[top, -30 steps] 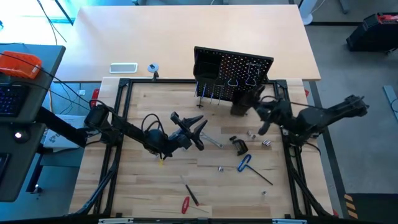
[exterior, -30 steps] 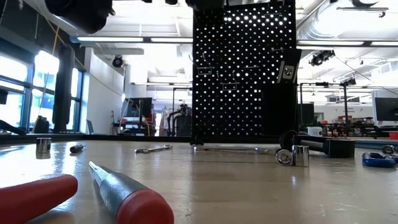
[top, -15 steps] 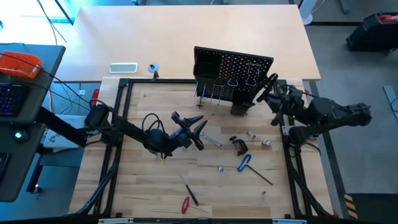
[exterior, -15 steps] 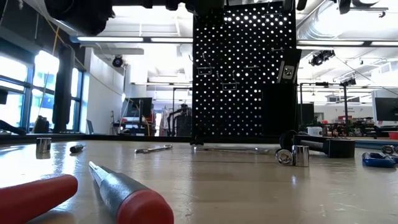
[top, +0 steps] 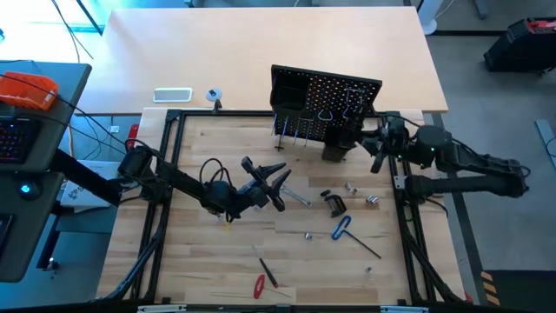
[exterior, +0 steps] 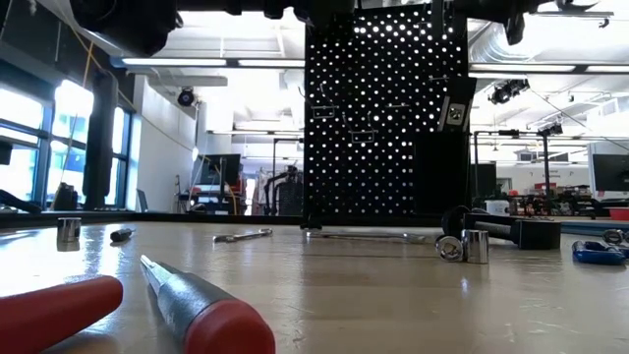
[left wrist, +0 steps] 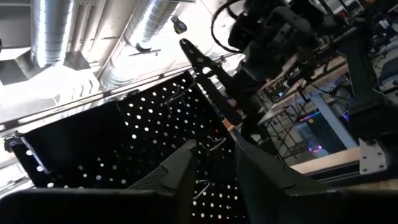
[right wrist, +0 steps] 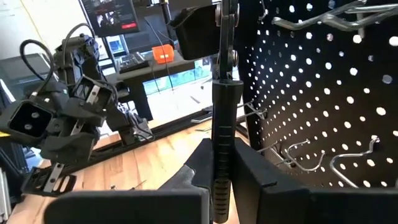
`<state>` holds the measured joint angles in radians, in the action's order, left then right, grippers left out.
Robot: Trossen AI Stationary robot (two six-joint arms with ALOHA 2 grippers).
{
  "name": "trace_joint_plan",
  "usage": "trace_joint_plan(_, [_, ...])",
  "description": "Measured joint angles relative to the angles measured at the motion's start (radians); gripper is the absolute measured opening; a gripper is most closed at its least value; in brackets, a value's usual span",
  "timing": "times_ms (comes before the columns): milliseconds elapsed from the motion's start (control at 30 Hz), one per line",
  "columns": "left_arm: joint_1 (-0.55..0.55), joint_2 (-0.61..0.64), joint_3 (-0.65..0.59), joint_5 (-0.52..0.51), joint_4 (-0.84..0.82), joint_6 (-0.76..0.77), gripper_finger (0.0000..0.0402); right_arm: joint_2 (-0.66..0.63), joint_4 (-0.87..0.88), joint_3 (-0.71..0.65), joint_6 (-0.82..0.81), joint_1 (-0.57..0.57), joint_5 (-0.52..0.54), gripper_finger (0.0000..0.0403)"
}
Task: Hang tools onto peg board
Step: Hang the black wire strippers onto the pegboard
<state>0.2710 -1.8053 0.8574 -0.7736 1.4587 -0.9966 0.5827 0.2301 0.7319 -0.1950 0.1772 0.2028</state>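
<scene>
Presently the black-handled pliers (right wrist: 222, 124) were pinched upright in the nearly closed right claw (top: 375, 149), raised just beside the front of the peg board (top: 323, 97) at its right end, close to its wire hooks (right wrist: 298, 152). To seat them well, the handles would likely need lining up over one hook and lowering squarely before letting go. Right arm reached in from the tabletop's (top: 217, 261) right edge; left claw (top: 276, 184) hung mid-tabletop, partly open and apparently empty.
</scene>
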Motion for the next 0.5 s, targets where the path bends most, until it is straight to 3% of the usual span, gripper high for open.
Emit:
trace_joint_plan(267, [-0.006, 0.0, 0.0, -0.011, -0.004, 0.0, 0.0105, 0.0, 0.003, 0.0, 0.01, 0.16, -0.185, 0.0021])
trace_joint_plan(500, [-0.016, 0.0, 0.0, -0.013, -0.016, 0.0, 0.0105, -0.001, -0.01, 0.0, 0.012, 0.225, -0.291, 0.0021])
